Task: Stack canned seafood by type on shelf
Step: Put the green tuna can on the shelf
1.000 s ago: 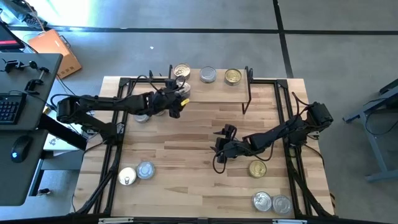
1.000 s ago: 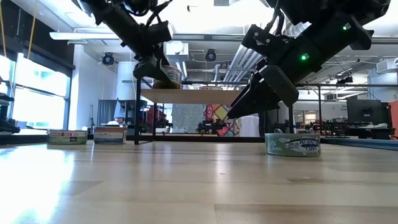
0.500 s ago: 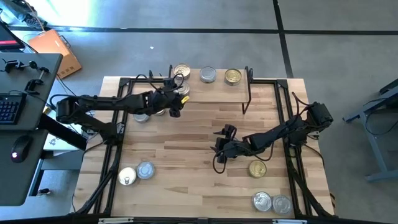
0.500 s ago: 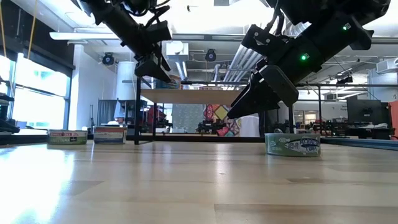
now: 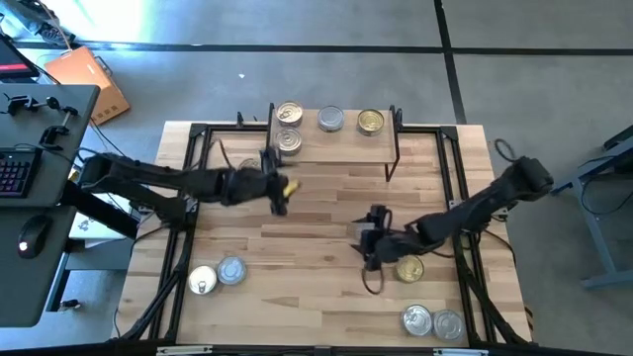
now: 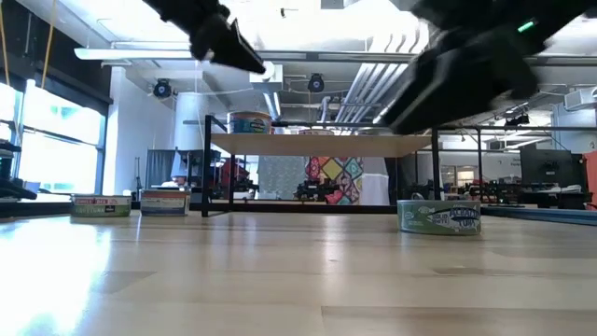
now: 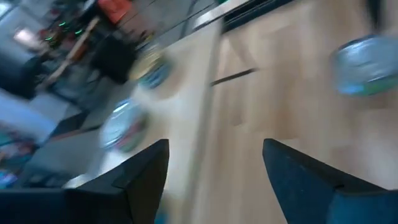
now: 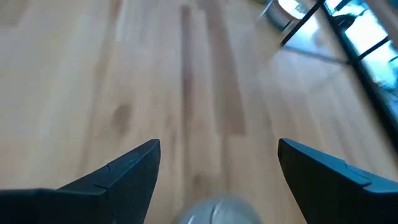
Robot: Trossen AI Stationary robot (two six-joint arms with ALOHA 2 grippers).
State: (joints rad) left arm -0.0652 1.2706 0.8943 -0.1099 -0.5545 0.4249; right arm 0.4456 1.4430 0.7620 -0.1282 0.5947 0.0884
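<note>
The shelf (image 5: 336,146) stands at the table's far edge. Several tins rest on its top, among them two at its left end (image 5: 288,140) (image 5: 289,113), both silver. My left gripper (image 5: 280,194) hangs open in front of the shelf's left end, above the table, with nothing between its fingers (image 7: 214,180). My right gripper (image 5: 372,240) is open over the table's middle, left of a gold tin (image 5: 409,268). In the low view that tin (image 6: 438,217) sits flat on the table.
Two tins (image 5: 203,281) (image 5: 231,270) lie at the near left and two more (image 5: 416,319) (image 5: 447,324) at the near right. Black frame rails (image 5: 188,237) run along both sides of the table. Bare wood lies between the two arms.
My left gripper has drawn back from the tin at the shelf's left end toward the near edge and risen; the tin stays standing on the shelf. My right gripper has moved toward the table's right edge and lifted. Both grippers stay open.
</note>
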